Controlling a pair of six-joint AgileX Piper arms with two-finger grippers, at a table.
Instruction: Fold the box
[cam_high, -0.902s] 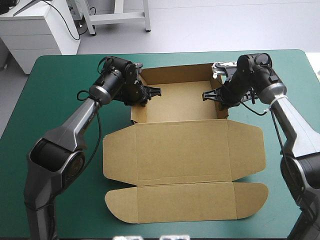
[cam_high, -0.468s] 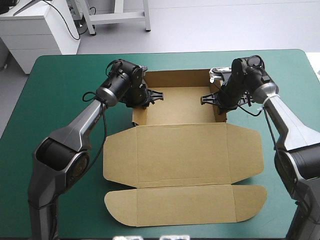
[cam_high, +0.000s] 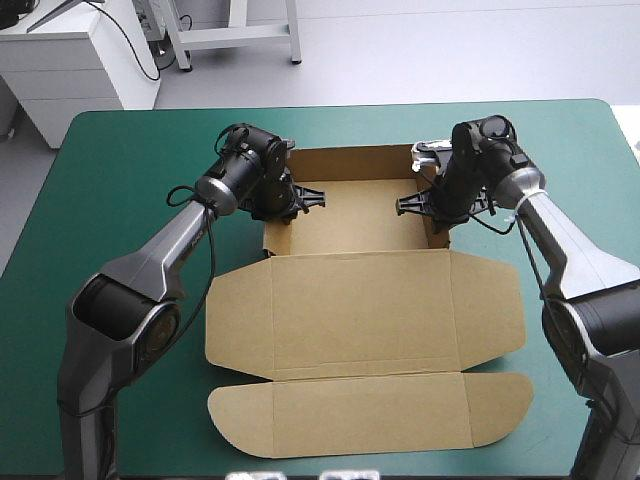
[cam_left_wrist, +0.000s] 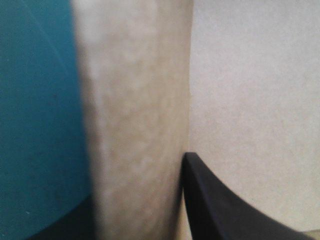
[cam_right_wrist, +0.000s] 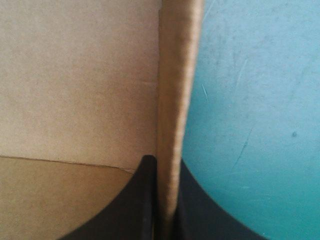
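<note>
The box (cam_high: 360, 270) lies central on the table (cam_high: 110, 180), tray (cam_high: 350, 215) at the far side, lid (cam_high: 365, 320) flat toward the near edge. The left gripper (cam_high: 292, 198) and the right gripper (cam_high: 428, 205) each pinch a side wall (the right one nearly shut, the left one wider) — uneven pulling could tear a wall, or untuck it.

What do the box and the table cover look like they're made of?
Box: brown board, matte, probably corrugated cardboard; its wall edge looks thick and fibrous. Cover: smooth teal-green sheet, maybe rubber or vinyl; fine scratches show in the right wrist view.
</note>
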